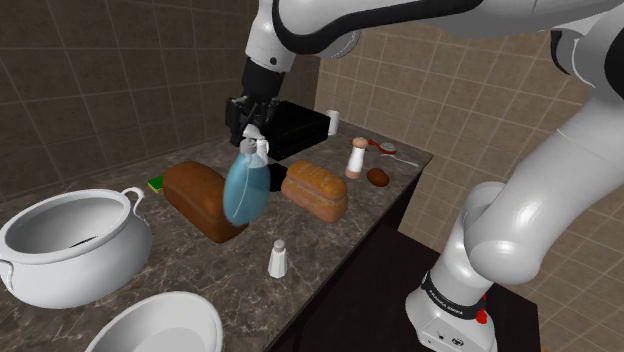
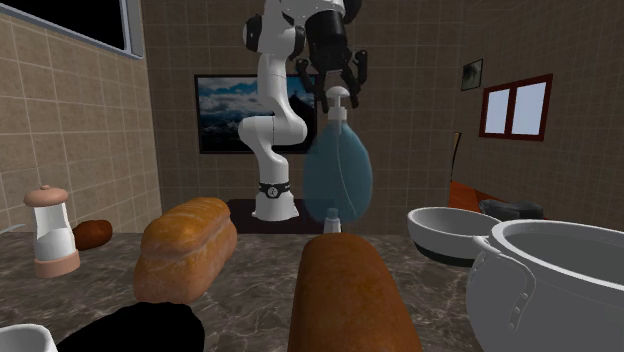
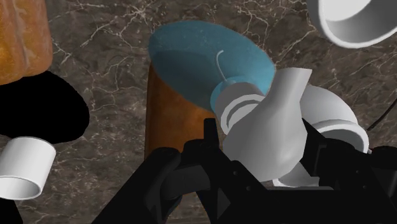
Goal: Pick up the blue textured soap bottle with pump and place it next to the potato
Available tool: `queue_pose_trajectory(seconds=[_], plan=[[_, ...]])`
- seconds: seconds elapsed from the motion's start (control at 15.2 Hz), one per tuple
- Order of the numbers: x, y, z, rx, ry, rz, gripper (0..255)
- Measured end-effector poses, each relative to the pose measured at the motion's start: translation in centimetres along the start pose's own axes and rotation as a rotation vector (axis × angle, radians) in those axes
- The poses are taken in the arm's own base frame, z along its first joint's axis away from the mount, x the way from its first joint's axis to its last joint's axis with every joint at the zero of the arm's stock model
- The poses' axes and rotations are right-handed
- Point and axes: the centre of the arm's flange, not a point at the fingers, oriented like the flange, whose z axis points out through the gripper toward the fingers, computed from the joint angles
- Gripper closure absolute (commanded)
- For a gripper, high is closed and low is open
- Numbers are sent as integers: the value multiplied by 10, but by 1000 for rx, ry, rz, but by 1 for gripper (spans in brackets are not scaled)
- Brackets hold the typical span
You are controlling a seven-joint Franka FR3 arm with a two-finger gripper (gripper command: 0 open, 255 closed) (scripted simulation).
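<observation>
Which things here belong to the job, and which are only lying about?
Job:
- tool, shut on the pump
- blue soap bottle, lifted
- potato

Lying about:
- light loaf
- dark loaf
- pot
- bowl
- shaker

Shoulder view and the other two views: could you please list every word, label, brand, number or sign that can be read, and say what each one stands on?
No text can be read in any view.
Black band around the arm's base: faint white marks, too small to read.
Soap bottle: no label or lettering visible.
Framed picture on the wall: a landscape, no words.
</observation>
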Motion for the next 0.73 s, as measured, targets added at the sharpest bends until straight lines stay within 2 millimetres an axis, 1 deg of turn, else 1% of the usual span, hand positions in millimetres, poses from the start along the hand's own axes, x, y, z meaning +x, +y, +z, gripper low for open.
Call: queue_pose_trajectory(seconds=[0.73], plan=[[12,-9,-57,0,0,0,255]])
